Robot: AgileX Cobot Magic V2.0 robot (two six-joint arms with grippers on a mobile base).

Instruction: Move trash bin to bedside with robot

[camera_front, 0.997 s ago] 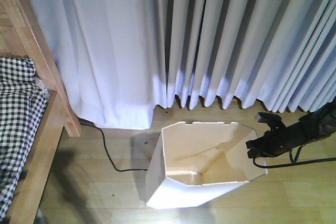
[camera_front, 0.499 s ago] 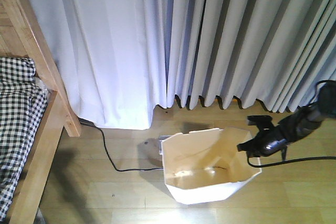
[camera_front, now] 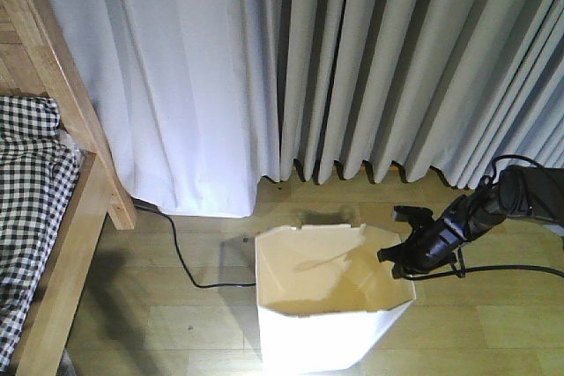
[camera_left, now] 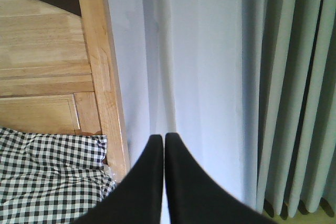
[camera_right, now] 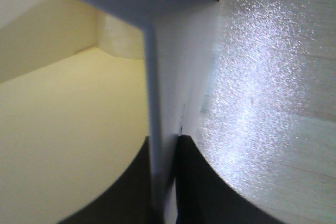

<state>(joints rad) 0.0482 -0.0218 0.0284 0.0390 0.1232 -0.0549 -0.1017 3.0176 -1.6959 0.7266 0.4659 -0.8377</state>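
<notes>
1. Pale grey-white pleated curtains (camera_front: 352,59): full-height fabric across the back, hems ending at the floor; also seen behind my left fingers in the left wrist view (camera_left: 210,77).

2. Light-brown wooden bed frame (camera_front: 84,165): at the left edge of the front view, slanted post and side rail. Its panelled headboard and post show in my left wrist view (camera_left: 100,77).

3. Black-and-white checked gingham cover (camera_front: 31,191): lies on the bed inside the rail; also low left in the left wrist view (camera_left: 47,177).

4. Light wood-plank floor (camera_front: 176,314): bears everything below.

5. White thin-walled plastic trash bin with angular notched rim (camera_front: 330,301): stands upright on the floor, in front of the curtains, well apart from the bed frame, to its right. Interior looks cream-yellow. In my right wrist view its wall (camera_right: 168,77) runs edge-on between my fingers.

6. My slim black right arm (camera_front: 485,209): reaches in from the right edge with cables looped over it.

7. My right gripper (camera_front: 404,248): at the bin's right rim, fingers clamped on the wall, one inside, one outside (camera_right: 163,182).

8. My left gripper (camera_left: 164,150): two black fingers pressed together, holding nothing, aimed toward curtain and bedpost.

9. Thin black cable (camera_front: 181,257): trails from under the curtain across the floor toward the bin.
</notes>
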